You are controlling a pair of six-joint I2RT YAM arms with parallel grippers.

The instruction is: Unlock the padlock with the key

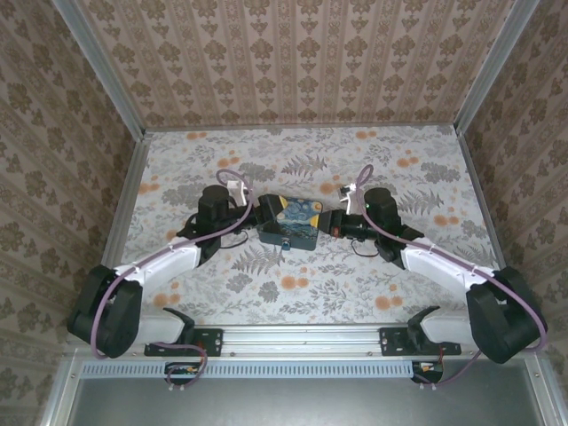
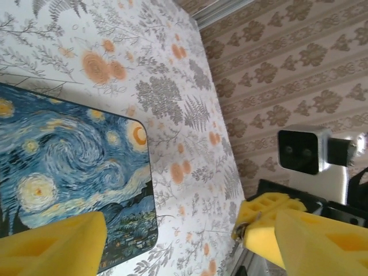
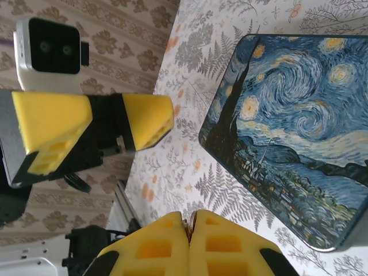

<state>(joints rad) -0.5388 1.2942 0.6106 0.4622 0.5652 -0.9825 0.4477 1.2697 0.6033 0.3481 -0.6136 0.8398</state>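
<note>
Flanking box (image 1: pixel 288 222): left claw (image 1: pixel 252 213), right claw (image 3: pixel 188 229)

**Starry Night box (image 1: pixel 293 216) chilling mid-table**

It's lying flat, lid facing up, on the floral tablecloth (image 1: pixel 355 280). Patterned wallpaper (image 1: pixel 293 53) is wrapping around three sides, and a metal rail (image 1: pixel 302 338) is running along the near edge.

Reaches inward with black-and-white left arm (image 1: pixel 169 259) and right arm (image 1: pixel 437 260); holds yellow-padded left gripper (image 2: pixel 172 224) spread apart, right gripper (image 3: pixel 188 215) pressed together.
</note>
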